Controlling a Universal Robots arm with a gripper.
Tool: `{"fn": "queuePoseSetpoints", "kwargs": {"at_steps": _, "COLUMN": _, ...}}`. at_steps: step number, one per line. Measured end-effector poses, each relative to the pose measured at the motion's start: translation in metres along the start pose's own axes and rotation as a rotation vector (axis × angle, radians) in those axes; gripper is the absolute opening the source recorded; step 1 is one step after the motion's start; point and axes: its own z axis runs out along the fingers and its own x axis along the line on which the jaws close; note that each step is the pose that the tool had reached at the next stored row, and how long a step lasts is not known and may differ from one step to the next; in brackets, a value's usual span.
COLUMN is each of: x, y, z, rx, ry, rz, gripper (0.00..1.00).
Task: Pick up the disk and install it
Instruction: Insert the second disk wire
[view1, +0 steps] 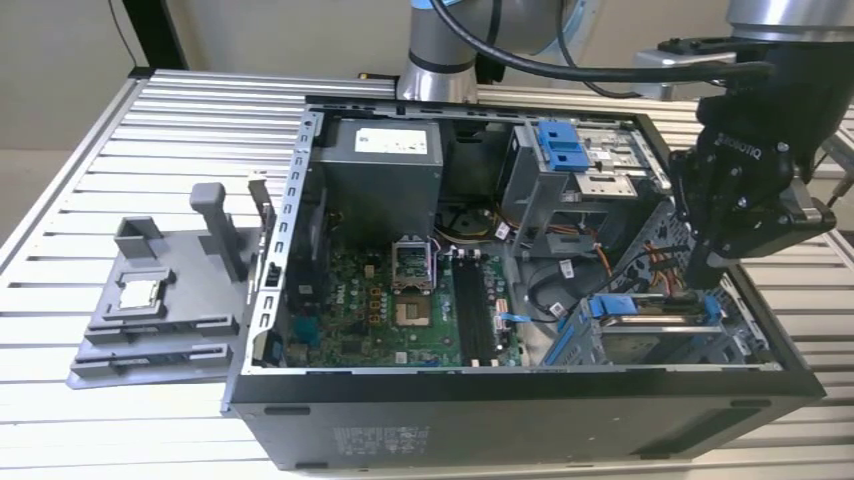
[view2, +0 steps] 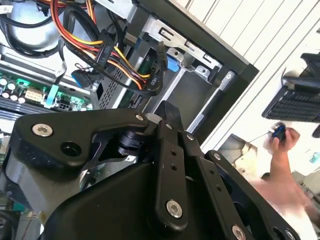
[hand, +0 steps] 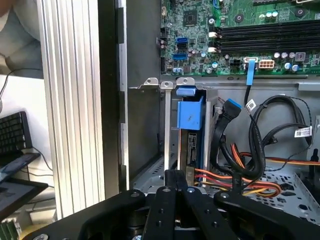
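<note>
Poising my pincer (view1: 703, 275) right over the disk (view1: 654, 312) in the computer case (view1: 534, 405) corner bay; it's clenched.

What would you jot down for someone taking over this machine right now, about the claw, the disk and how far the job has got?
Claw: down inside the open computer case, at the exterior view's right, just above the disk; its grip is closed.
Disk: standing on edge in the drive bay, blue rails along its sides, cables beside it.
Done: the disk is in its bay.
Left: whether it is pushed fully home cannot be told; the claw is close over it, not clear of the case.
</note>
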Motion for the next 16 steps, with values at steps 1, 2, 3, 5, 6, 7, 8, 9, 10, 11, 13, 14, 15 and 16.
{"fn": "queuePoseSetpoints", "kwargs": {"at_steps": 1, "x": -0.0001, "y": 0.0000, "z": 0.0003, "rx": 0.0062, "ry": -0.0011, "rz": -0.017, "gripper": 0.00}}
{"fn": "queuePoseSetpoints", "kwargs": {"at_steps": 2, "x": -0.0002, "y": 0.0001, "z": 0.0006, "rx": 0.0132, "ry": -0.0023, "rz": -0.035, "gripper": 0.00}}
{"fn": "queuePoseSetpoints", "kwargs": {"at_steps": 3, "x": -0.0004, "y": 0.0001, "z": 0.0009, "rx": 0.0193, "ry": -0.0034, "rz": -0.051, "gripper": 0.00}}
{"fn": "queuePoseSetpoints", "kwargs": {"at_steps": 5, "x": -0.0006, "y": 0.0002, "z": 0.0015, "rx": 0.0319, "ry": -0.0055, "rz": -0.085, "gripper": 0.00}}
{"fn": "queuePoseSetpoints", "kwargs": {"at_steps": 6, "x": -0.0008, "y": 0.0002, "z": 0.0018, "rx": 0.0380, "ry": -0.0066, "rz": -0.102, "gripper": 0.00}}
{"fn": "queuePoseSetpoints", "kwargs": {"at_steps": 7, "x": -0.0008, "y": 0.0002, "z": 0.0021, "rx": 0.0446, "ry": -0.0077, "rz": -0.119, "gripper": 0.00}}
{"fn": "queuePoseSetpoints", "kwargs": {"at_steps": 8, "x": -0.0009, "y": 0.0002, "z": 0.0025, "rx": 0.0511, "ry": -0.0089, "rz": -0.136, "gripper": 0.00}}
{"fn": "queuePoseSetpoints", "kwargs": {"at_steps": 9, "x": -0.0010, "y": 0.0002, "z": 0.0027, "rx": 0.0578, "ry": -0.0102, "rz": -0.153, "gripper": 0.00}}
{"fn": "queuePoseSetpoints", "kwargs": {"at_steps": 10, "x": -0.0011, "y": 0.0003, "z": 0.0029, "rx": 0.0643, "ry": -0.0115, "rz": -0.170, "gripper": 0.00}}
{"fn": "queuePoseSetpoints", "kwargs": {"at_steps": 11, "x": -0.0012, "y": 0.0003, "z": 0.0031, "rx": 0.0706, "ry": -0.0129, "rz": -0.187, "gripper": 0.00}}
{"fn": "queuePoseSetpoints", "kwargs": {"at_steps": 13, "x": -0.0011, "y": 0.0003, "z": 0.0031, "rx": 0.0835, "ry": -0.0151, "rz": -0.221, "gripper": 0.00}}
{"fn": "queuePoseSetpoints", "kwargs": {"at_steps": 14, "x": -0.0011, "y": 0.0003, "z": 0.0031, "rx": 0.0897, "ry": -0.0168, "rz": -0.238, "gripper": 0.00}}
{"fn": "queuePoseSetpoints", "kwargs": {"at_steps": 15, "x": -0.0011, "y": 0.0003, "z": 0.0031, "rx": 0.0959, "ry": -0.0192, "rz": -0.254, "gripper": 0.00}}
{"fn": "queuePoseSetpoints", "kwargs": {"at_steps": 16, "x": -0.0012, "y": 0.0003, "z": 0.0031, "rx": 0.1010, "ry": -0.0219, "rz": -0.266, "gripper": 0.00}}
